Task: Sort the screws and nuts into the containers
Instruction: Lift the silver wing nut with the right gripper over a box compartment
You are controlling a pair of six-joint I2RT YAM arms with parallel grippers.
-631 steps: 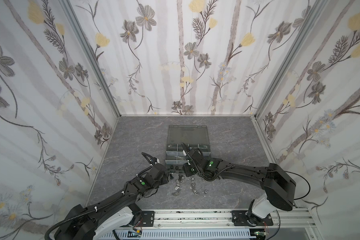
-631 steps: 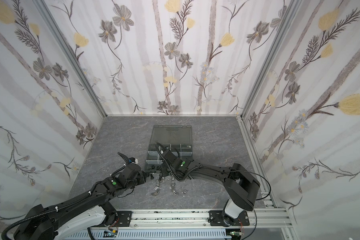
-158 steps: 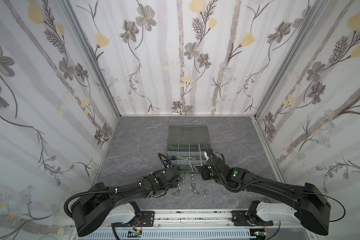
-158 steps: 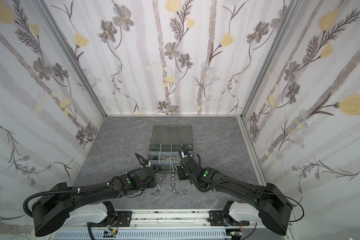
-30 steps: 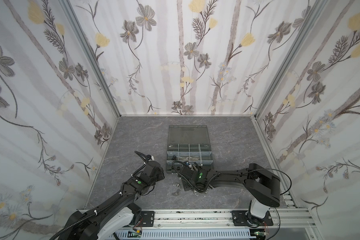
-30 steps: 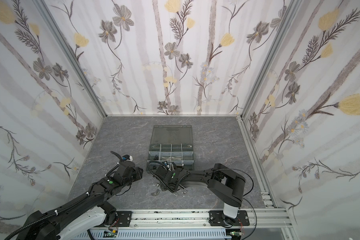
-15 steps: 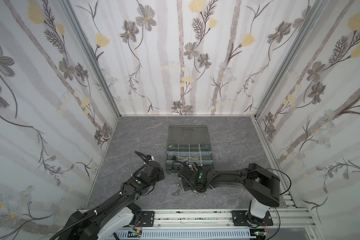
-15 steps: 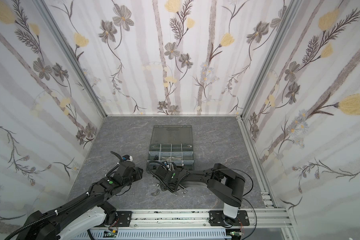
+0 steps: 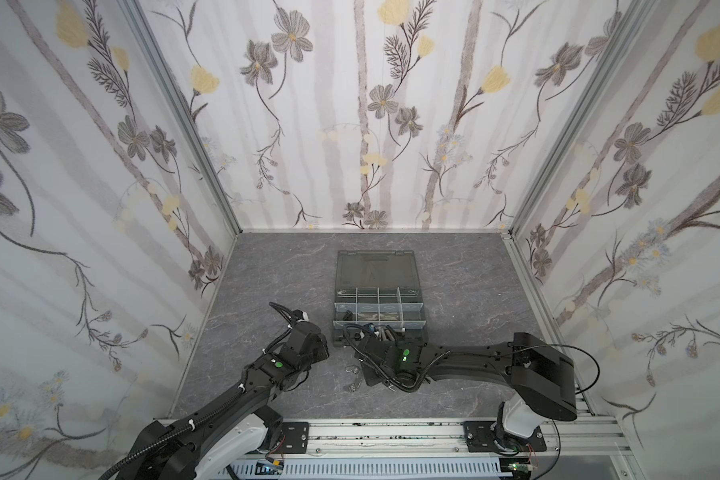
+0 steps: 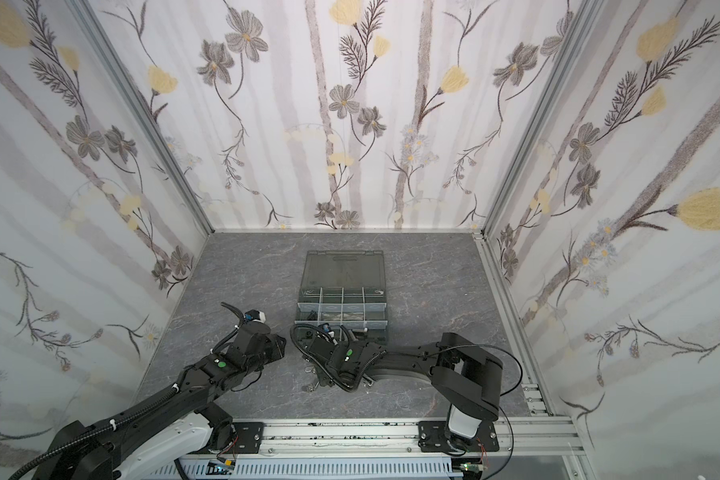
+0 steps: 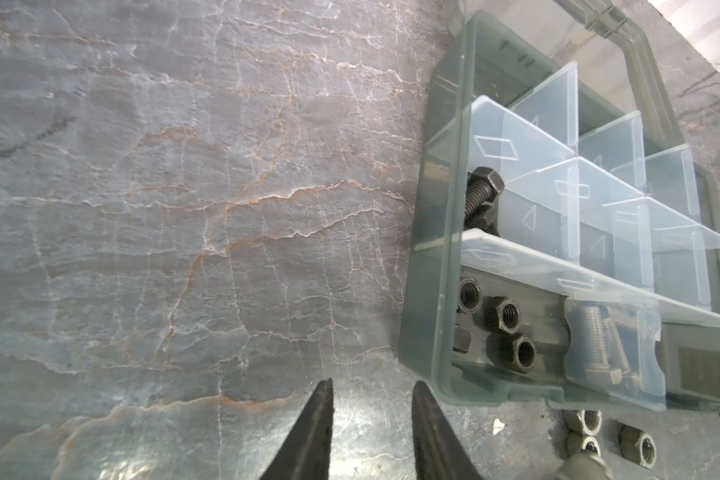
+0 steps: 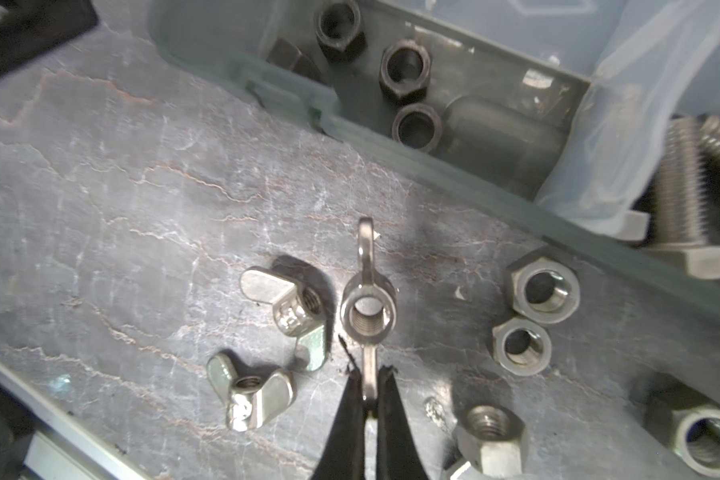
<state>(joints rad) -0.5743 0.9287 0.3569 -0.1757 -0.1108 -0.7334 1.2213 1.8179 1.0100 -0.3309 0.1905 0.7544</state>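
Jaws of the right gripper (image 12: 368,376) are pinching shut on one wing of a silver wing nut (image 12: 367,311), whose threaded hole is facing the wrist camera just ahead of the tips. I cannot tell whether it is resting on the tabletop (image 12: 142,208) or clear of it. Two more wing nuts (image 12: 292,309) are lying close to one side of these jaws, the nearer almost touching the held one. On the opposite side, four silver hex nuts (image 12: 543,289) are sitting loose on the slab, slightly farther off. Beyond the tips I am seeing the near wall of the organizer box (image 12: 433,166). Behind it black nuts (image 12: 406,72) are lying in a corner compartment, and silver screws (image 12: 682,187) are lying in the next one, past a pale divider (image 12: 624,104).

Jaws of the left gripper (image 11: 373,386) are standing narrowly parted with nothing between them, hovering over bare tabletop. The box is lying ahead and to one side of these tips, apart from them. A black screw (image 11: 481,195) is showing in the compartment behind the black nuts. In both top views the grippers are working just in front of the box, whose lid (image 9: 375,266) is lying open behind it.
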